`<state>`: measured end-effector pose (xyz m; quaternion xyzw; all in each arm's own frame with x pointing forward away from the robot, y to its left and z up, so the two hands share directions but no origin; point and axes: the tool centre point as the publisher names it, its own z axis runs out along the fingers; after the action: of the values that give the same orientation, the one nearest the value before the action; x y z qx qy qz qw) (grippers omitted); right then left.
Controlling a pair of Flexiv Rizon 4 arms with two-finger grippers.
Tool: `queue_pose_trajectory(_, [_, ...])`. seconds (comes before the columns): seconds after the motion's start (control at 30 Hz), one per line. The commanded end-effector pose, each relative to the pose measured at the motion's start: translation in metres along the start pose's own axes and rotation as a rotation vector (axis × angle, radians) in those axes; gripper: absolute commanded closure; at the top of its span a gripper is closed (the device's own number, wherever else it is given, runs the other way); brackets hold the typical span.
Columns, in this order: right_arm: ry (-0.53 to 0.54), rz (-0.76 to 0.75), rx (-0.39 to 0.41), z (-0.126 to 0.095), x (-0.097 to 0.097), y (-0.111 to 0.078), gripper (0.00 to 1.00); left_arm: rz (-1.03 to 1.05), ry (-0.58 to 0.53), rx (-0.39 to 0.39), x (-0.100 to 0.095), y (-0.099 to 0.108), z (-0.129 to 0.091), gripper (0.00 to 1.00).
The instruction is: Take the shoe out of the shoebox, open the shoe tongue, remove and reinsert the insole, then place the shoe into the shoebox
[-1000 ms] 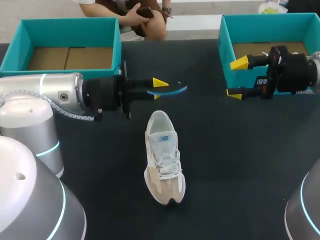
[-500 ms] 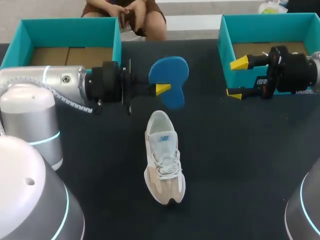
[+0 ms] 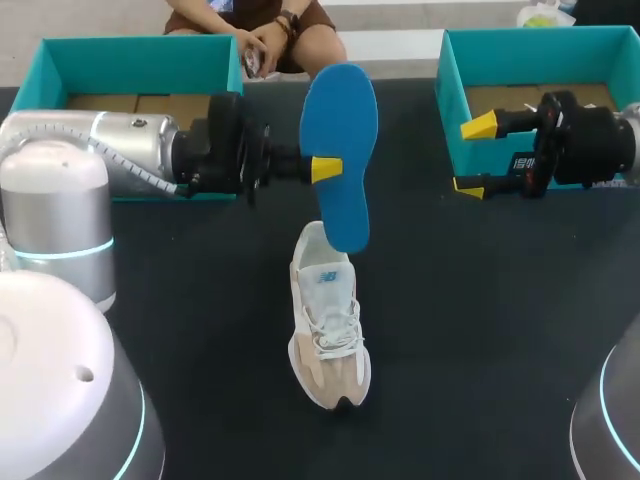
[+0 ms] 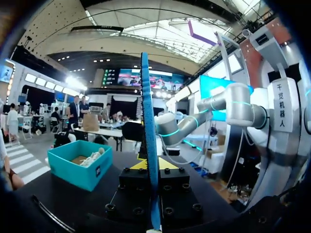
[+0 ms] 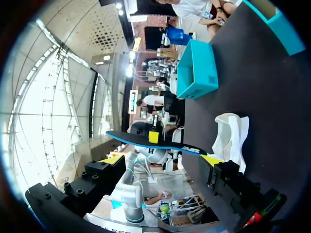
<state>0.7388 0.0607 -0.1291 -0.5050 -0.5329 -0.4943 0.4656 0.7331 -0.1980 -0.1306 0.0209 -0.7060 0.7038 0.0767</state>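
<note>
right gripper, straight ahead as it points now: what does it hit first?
Likely the blue insole clamped in the left gripper; it sits dead ahead of the open right gripper. Height match unclear.

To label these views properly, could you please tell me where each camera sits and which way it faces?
Head view: above and behind, looking down on the table; both arms show, left gripper shut on the insole near the shoe, right gripper open.
Left wrist view: on the left wrist, looking along its fingers past the edge-on insole toward the right box.
Right wrist view: on the right wrist, looking between its open fingers at insole, shoe and left box.
Shared: all three show the insole.
</note>
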Motion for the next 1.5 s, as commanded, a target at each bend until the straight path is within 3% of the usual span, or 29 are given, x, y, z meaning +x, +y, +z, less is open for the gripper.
queue_pose_trajectory(0.03, [-0.001, 0.000, -0.001, 0.001, -0.001, 0.000, 0.00, -0.197, 0.060, 0.019, -0.005, 0.000, -0.001, 1.00])
queue_pose_trajectory(0.3, [-0.001, 0.000, -0.001, 0.001, -0.001, 0.000, 0.00, -0.533, 0.093, 0.091, -0.014, 0.010, 0.001, 1.00])
queue_pose_trajectory(0.57, [-0.001, 0.000, -0.001, 0.001, -0.001, 0.000, 0.00, -0.667, 0.107, -0.069, -0.013, 0.021, 0.009, 1.00])
queue_pose_trajectory(0.9, [-0.001, 0.000, -0.001, 0.001, -0.001, 0.000, 0.00, -0.785, 0.069, -0.018, -0.023, 0.029, 0.010, 1.00])
queue_pose_trajectory(1.23, [-0.001, 0.000, -0.001, 0.001, -0.001, 0.000, 0.00, -1.083, 0.056, 0.034, -0.033, 0.036, 0.003, 1.00])
queue_pose_trajectory(1.5, [-0.001, 0.000, -0.001, 0.001, -0.001, 0.000, 0.00, -1.162, 0.071, 0.006, -0.036, 0.039, 0.001, 1.00])
